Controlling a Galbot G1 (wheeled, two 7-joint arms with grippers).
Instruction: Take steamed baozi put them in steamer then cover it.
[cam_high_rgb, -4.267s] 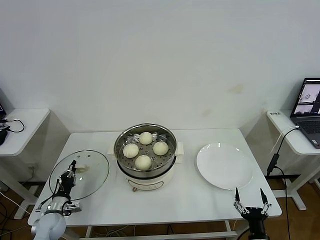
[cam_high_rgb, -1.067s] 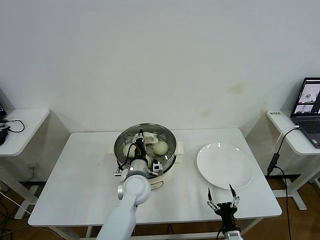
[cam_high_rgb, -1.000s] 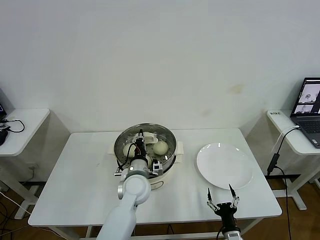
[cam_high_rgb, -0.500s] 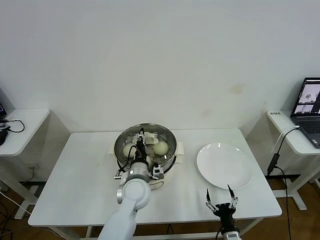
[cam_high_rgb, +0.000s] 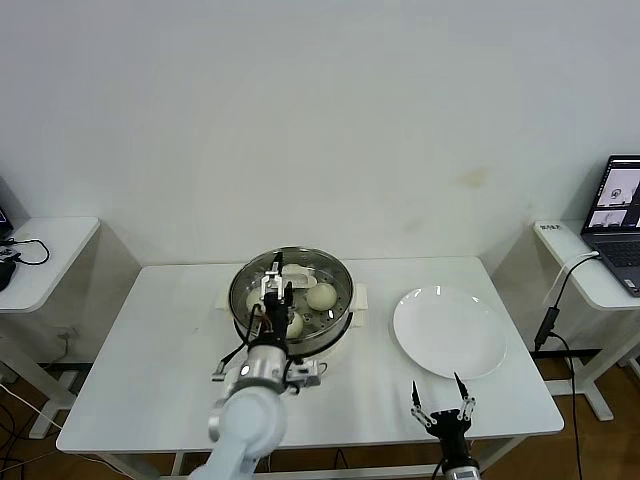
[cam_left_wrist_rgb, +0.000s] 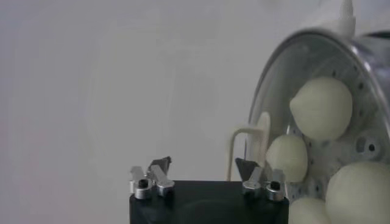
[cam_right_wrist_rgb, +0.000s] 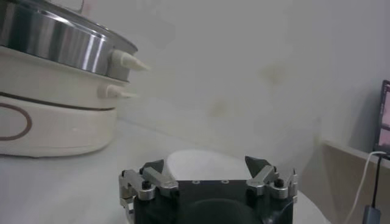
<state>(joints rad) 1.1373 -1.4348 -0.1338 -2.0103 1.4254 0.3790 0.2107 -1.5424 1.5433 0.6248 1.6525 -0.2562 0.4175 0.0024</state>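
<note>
Lifted back from the pot since a second ago, the left gripper (cam_high_rgb: 273, 285) now hangs above the near-left part of the steamer (cam_high_rgb: 291, 300), its two fingers spread wide and holding nothing. Four seconds earlier it gripped the cover out at the left end of the table (cam_high_rgb: 160, 380); that spot now lies bare. The glass cover (cam_high_rgb: 291, 276) sits on the steamer directly beneath and beyond the left gripper, its cream handle (cam_left_wrist_rgb: 250, 146) showing just past the fingertips in the left wrist view. Under the glass, the steamed baozi (cam_high_rgb: 321, 296) lie beyond and to the right of the open fingers; the left wrist view shows four of them (cam_left_wrist_rgb: 321, 109) on the perforated tray, while the head view shows only part of the group, the arm covering the rest.

Down at the table's near edge, the right gripper (cam_high_rgb: 439, 398) points forward with its fingers apart and empty. One white plate (cam_high_rgb: 448, 331) lies just beyond it, bare, and the steamer stands well off to its left.

Count: one steamer, one cover, four buns, one plate, two grippers. One laptop (cam_high_rgb: 621, 210) sits on a side desk far to the right.
</note>
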